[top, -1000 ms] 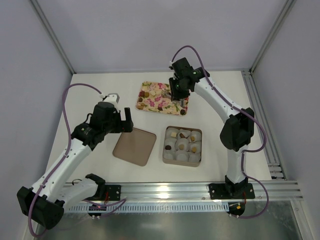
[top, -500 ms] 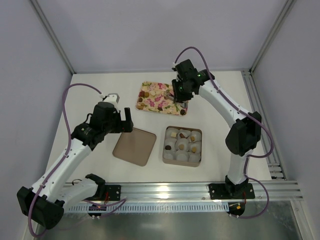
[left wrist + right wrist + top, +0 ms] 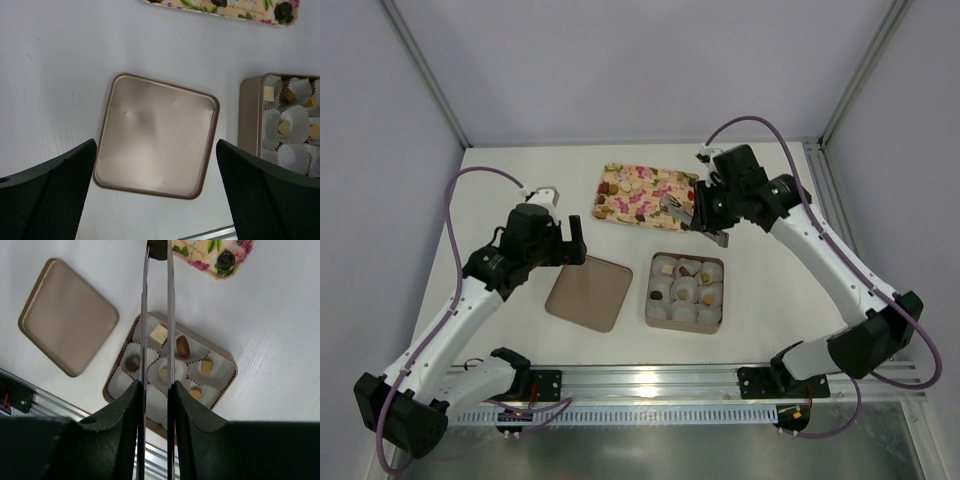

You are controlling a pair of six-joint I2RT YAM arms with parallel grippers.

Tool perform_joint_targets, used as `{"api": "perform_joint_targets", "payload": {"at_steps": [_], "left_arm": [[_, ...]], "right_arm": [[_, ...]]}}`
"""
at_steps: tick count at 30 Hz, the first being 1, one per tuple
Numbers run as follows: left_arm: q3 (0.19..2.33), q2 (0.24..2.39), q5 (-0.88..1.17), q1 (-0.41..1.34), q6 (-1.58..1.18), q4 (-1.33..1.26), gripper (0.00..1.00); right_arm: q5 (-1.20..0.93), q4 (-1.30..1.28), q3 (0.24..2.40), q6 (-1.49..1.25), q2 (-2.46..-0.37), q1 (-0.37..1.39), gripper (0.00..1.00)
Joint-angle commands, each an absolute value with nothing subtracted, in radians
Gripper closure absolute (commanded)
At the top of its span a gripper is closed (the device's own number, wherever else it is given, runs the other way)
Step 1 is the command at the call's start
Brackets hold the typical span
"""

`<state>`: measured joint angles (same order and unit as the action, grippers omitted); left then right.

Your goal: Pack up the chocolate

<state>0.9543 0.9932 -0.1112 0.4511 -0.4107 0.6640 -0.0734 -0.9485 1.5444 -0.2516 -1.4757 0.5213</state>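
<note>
While the right gripper (image 3: 674,208) pinches a pair of long thin metal tongs on one dark brown chocolate piece (image 3: 158,249), up over the near edge of the flowered tray (image 3: 197,252), six more pieces (image 3: 159,333) sit in the square box (image 3: 649,296). The box holds nine white paper cups (image 3: 223,374). One dark round piece (image 3: 226,259) lies at the tray's corner.

The tray is by the far edge of the table (image 3: 550,170), and the box is nearer the near edge. One tan lid (image 3: 588,292) lies just left of the box, not touching it. The left gripper (image 3: 568,240) hangs over the lid, fingers wide apart. White table shows between the tray and the box, and wide along both side edges.
</note>
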Motion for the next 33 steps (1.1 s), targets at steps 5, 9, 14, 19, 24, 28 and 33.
{"api": "perform_joint_targets", "payload": {"at_steps": [5, 9, 14, 19, 24, 28, 33], "left_arm": [[0.985, 0.996, -0.095, 0.448, -0.41, 0.653, 0.0], [0.988, 0.997, -0.084, 0.448, -0.413, 0.65, 0.01], [0.985, 0.997, -0.08, 0.448, -0.414, 0.649, 0.0], [0.985, 1.0, -0.08, 0.448, -0.413, 0.649, 0.0], [0.985, 1.002, -0.081, 0.448, -0.414, 0.649, 0.0], [0.983, 1.003, -0.083, 0.448, -0.413, 0.649, 0.0], [0.983, 1.005, -0.089, 0.448, -0.414, 0.649, 0.0]], "right_arm": [[-0.15, -0.979, 1.343, -0.287, -1.231, 0.526, 0.68], [-0.161, -1.025, 1.286, -0.313, -1.114, 0.551, 0.68], [-0.163, -1.058, 1.209, -0.35, -1.042, 0.615, 0.68], [-0.176, -1.072, 1.144, -0.39, -0.994, 0.678, 0.68], [-0.192, -1.06, 1.086, -0.426, -0.971, 0.736, 0.68], [-0.193, -1.048, 1.072, -0.442, -0.971, 0.767, 0.68], [-0.199, -1.029, 1.052, -0.451, -0.977, 0.796, 0.67]]}}
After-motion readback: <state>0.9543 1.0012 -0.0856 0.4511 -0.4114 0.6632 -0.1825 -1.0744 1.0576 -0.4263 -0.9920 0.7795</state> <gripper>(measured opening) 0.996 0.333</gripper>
